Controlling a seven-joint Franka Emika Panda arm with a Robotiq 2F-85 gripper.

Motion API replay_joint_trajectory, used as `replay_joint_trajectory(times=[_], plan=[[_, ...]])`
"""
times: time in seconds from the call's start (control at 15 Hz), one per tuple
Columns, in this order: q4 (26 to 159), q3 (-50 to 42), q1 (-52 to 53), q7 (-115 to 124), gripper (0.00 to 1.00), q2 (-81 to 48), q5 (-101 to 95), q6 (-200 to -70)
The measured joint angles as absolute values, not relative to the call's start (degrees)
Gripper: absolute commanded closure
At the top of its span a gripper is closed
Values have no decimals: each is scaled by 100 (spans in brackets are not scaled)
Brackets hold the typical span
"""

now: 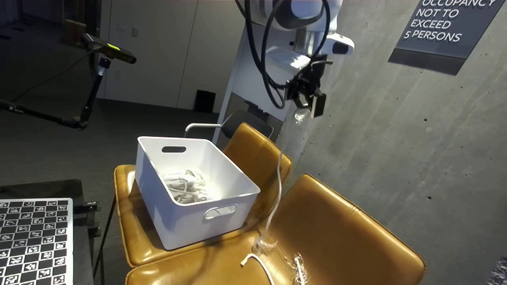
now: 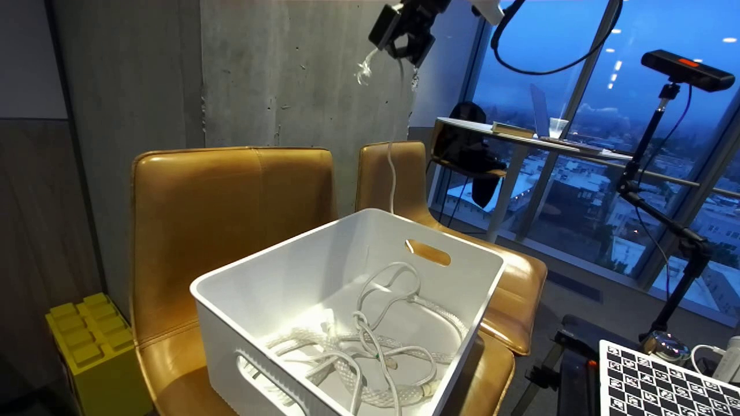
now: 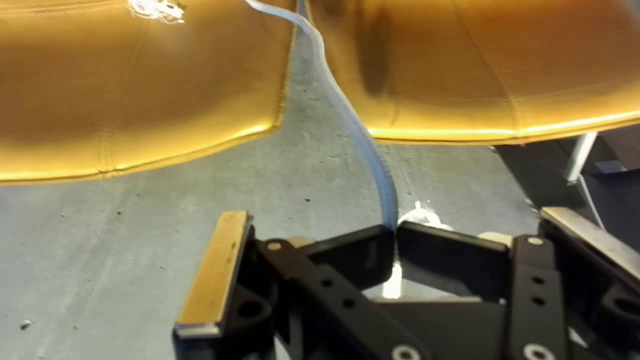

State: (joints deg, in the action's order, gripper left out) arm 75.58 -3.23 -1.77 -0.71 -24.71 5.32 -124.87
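The hand was pressed together on a white rope, pinching it right where the tips met, so yeah, it had a proper hold. In the wrist view the rope wandered off toward 11 o'clock from the tips. In an exterior view it dropped from the hand to somewhere between 6 and 7 o'clock, down onto a tan chair. There was also a scruffy frayed tuft sticking out just below the hand, around 7 or 8 o'clock. The white bin sat on the neighboring chair, roughly 8 o'clock from the hand in an exterior view and well apart from it. Inside was a messy heap of cords, thick braided stuff and thin loops all over each other. Toward the bin's 4 o'clock, on the tan chair's seat, lay a thicker length of rope, couldn't tell if it was part of the held one, plus a stringy clump near it. Around all that: a concrete wall, a dark sign on it at the hand's 2 o'clock, and a camera on a black stand between its 9 and 10. A yellow box stood at about the bin's 9 o'clock in an exterior view.
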Motion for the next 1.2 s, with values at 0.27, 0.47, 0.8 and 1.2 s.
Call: replay_joint_trajectory(times=[0.27, 0.47, 0.8, 1.2], plan=[[7675, -113, 385, 197, 100, -1818, 468, -12427], [7963, 59, 915, 542, 100, -1372, 255, -12402], [8831, 253, 1430, 890, 100, -947, -27, -12447], [10043, 310, 1104, 907, 100, -676, -56, -12491]])
